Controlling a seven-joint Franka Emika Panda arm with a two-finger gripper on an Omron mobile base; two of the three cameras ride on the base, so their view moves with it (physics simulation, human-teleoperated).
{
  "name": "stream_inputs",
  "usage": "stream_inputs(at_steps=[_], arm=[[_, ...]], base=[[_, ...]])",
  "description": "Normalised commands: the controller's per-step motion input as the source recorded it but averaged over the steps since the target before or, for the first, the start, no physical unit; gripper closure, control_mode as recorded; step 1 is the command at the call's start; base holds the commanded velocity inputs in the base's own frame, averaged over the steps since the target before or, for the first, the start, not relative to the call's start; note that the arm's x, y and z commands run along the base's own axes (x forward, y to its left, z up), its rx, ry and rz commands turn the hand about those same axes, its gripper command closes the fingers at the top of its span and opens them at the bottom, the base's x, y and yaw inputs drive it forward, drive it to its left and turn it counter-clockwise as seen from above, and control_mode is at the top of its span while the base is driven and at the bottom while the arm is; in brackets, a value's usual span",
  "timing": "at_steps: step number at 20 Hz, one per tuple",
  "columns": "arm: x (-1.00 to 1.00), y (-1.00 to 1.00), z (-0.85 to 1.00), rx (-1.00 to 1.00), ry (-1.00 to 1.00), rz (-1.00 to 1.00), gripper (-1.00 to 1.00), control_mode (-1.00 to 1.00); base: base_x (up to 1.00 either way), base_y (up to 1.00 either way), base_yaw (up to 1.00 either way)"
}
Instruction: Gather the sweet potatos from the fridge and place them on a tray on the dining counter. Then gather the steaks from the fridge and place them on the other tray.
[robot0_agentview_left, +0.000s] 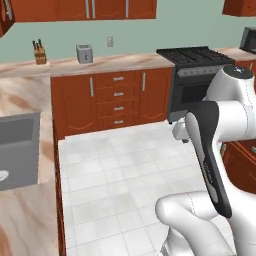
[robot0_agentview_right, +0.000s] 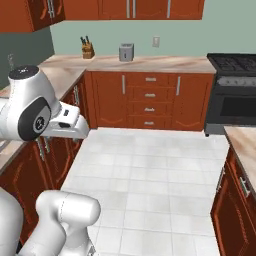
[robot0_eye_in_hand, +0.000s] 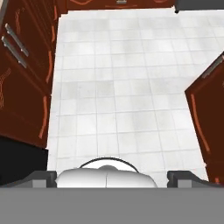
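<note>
No readable writing on anything, though the arm bears a logo mark and tiny lettering; the toaster (robot0_agentview_right: 126, 52) and stove (robot0_agentview_left: 196, 59) fronts are too small to make out labels.

Gripper (robot0_eye_in_hand: 112, 178): jaws spread as wide as they go, nothing between them, touching nothing. In the hand view the two dark fingertips (robot0_eye_in_hand: 40, 178) sit far apart at the bottom, pointing down at bare white floor tile (robot0_eye_in_hand: 127, 87). Red-brown cabinet doors (robot0_eye_in_hand: 22, 78) with bar handles run along the left of that view; another cabinet corner pokes in at right.

Arm (robot0_agentview_left: 220, 130) is folded up over the base, hand hanging over the open floor between the cabinet runs.

Back counter (robot0_agentview_left: 105, 64): knife block (robot0_agentview_left: 39, 53) near its left end, toaster just right of it, towards the middle. Wall outlet (robot0_agentview_left: 109, 41) above. Stove butts against the counter's right end. Drawer stack (robot0_agentview_left: 118, 100) under the counter, below the outlet.

Left base view: grey sink (robot0_agentview_left: 17, 150) set into a marbled top at the left edge.

Can't tell where the fridge, sweet potatoes, steaks or trays are from these views.
</note>
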Motion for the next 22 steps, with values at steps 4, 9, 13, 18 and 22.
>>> stream_inputs(at_steps=[4, 9, 13, 18, 22], arm=[[0.00, 0.00, 0.00, 0.00, 0.00, 0.00, -1.00, 1.00], [0.00, 0.00, 0.00, 0.00, 0.00, 0.00, -1.00, 1.00], [0.00, 0.00, 0.00, 0.00, 0.00, 0.00, -1.00, 1.00], [0.00, 0.00, 0.00, 0.00, 0.00, 0.00, -1.00, 1.00], [0.00, 0.00, 0.00, 0.00, 0.00, 0.00, -1.00, 1.00]], base=[[1.00, 0.25, -0.05], [0.85, 0.30, -0.08], [0.79, 0.44, -0.11], [0.39, 0.85, -0.34], [0.83, 0.09, -0.11]])
